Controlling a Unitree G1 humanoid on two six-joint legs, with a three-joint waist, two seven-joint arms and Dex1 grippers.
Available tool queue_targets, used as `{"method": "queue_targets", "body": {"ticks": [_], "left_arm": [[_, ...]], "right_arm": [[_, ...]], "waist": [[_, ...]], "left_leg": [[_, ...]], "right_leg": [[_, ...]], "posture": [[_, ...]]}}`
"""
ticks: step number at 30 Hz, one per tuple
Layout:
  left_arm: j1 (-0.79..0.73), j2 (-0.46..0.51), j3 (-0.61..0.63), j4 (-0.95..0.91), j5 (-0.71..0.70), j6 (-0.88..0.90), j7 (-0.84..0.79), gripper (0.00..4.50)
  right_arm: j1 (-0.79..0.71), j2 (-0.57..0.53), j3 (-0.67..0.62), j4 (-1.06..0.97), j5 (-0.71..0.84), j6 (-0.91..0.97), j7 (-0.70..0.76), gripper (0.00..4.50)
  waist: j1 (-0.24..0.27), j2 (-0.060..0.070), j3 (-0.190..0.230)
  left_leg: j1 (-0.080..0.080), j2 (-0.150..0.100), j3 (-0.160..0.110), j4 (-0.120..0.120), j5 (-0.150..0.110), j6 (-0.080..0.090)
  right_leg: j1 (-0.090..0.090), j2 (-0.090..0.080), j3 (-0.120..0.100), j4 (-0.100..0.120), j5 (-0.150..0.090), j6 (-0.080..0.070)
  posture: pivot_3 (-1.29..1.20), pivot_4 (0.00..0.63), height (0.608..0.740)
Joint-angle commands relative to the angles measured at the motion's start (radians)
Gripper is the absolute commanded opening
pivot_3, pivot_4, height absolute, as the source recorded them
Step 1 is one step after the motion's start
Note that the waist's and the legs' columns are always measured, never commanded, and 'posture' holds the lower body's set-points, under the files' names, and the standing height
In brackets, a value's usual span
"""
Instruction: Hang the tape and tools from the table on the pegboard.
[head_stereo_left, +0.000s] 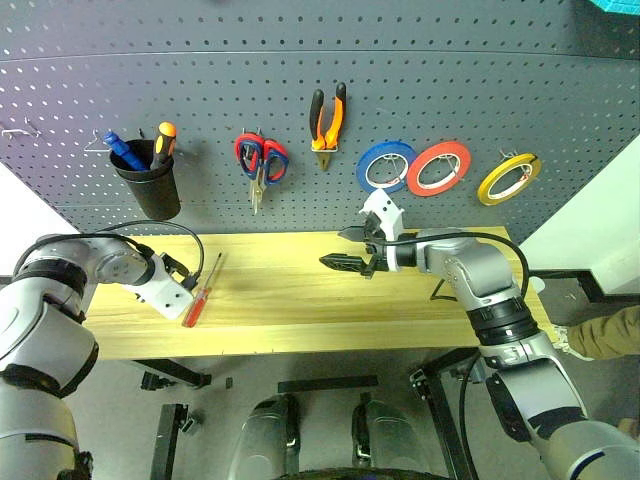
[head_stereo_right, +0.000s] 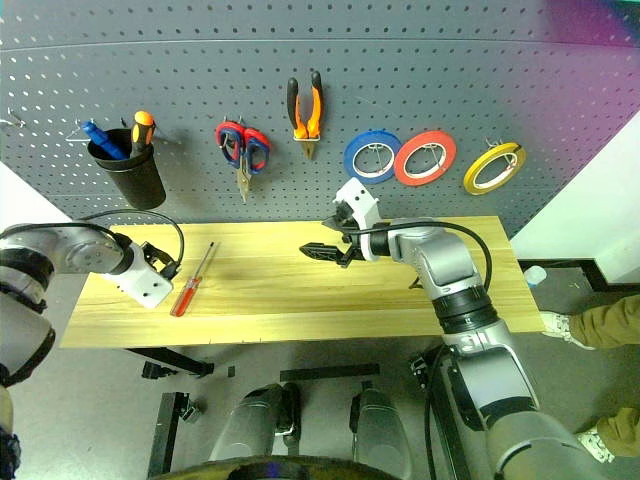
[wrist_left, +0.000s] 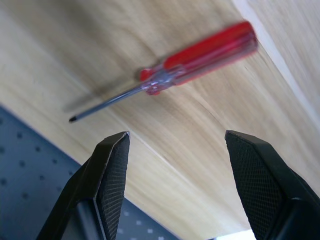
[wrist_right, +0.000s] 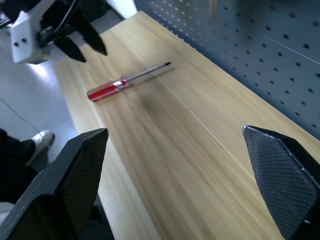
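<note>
The left end effector hangs over the left part of the counter, its 2 black, cross-hatched fingers apart and empty, pointing down just beside the screwdriver. That tool lies flat on the pale, smooth wood: a slim steel shaft with a dark tip and a translucent red plastic handle. It looks light and rigid, but its round handle would probably roll or slip, so a grip across the thick middle of the handle seems safest. The right end effector hovers mid-counter, its fingers wide apart and holding nothing. Behind, on the dark perforated pegboard, hang the orange-and-black pliers, red-handled scissors and the thin red tape ring.
</note>
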Motion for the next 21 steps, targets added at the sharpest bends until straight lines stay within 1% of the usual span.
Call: {"method": "queue_targets", "body": {"ticks": [1,6,11,15,21], "left_arm": [[-0.041,-0.015,-0.070,0.033,0.107,0.011,0.124,3.17],[-0.043,-0.078,-0.205,0.051,0.261,0.047,0.342,3.17],[-0.041,-0.119,-0.313,0.080,0.370,0.085,0.513,3.17],[-0.037,-0.147,-0.360,0.096,0.416,0.103,0.588,3.17],[-0.019,-0.166,-0.410,0.120,0.459,0.144,0.634,3.17]], "right_arm": [[0.001,-0.009,-0.033,-0.064,0.023,0.011,-0.014,4.50],[0.023,-0.017,-0.061,-0.100,0.039,0.043,-0.044,4.50],[0.035,-0.030,-0.085,-0.125,0.055,0.069,-0.071,4.50],[0.045,-0.040,-0.101,-0.139,0.063,0.080,-0.090,4.50],[0.060,-0.055,-0.122,-0.163,0.077,0.099,-0.113,4.50]], "waist": [[-0.002,-0.001,0.000],[-0.003,-0.003,0.002],[-0.005,-0.004,0.004],[-0.010,-0.004,0.005],[-0.026,-0.004,0.006]], "left_leg": [[0.000,0.000,0.000,0.001,0.000,0.001],[0.000,0.000,0.000,0.004,-0.002,0.003],[-0.003,0.002,0.000,0.012,-0.004,0.006],[-0.005,0.002,0.000,0.018,-0.005,0.008],[-0.008,0.002,-0.001,0.019,-0.005,0.008]], "right_leg": [[0.001,0.000,0.000,0.000,0.000,0.000],[0.002,0.000,-0.001,0.001,0.002,0.004],[0.002,0.002,-0.003,0.004,0.002,0.005],[0.001,0.001,-0.003,0.005,0.002,0.006],[-0.001,-0.001,-0.003,0.005,0.002,0.007]], "posture": [[0.02,0.152,0.740],[-0.01,0.153,0.740],[-0.03,0.158,0.740],[-0.04,0.163,0.740],[-0.07,0.169,0.740]]}}
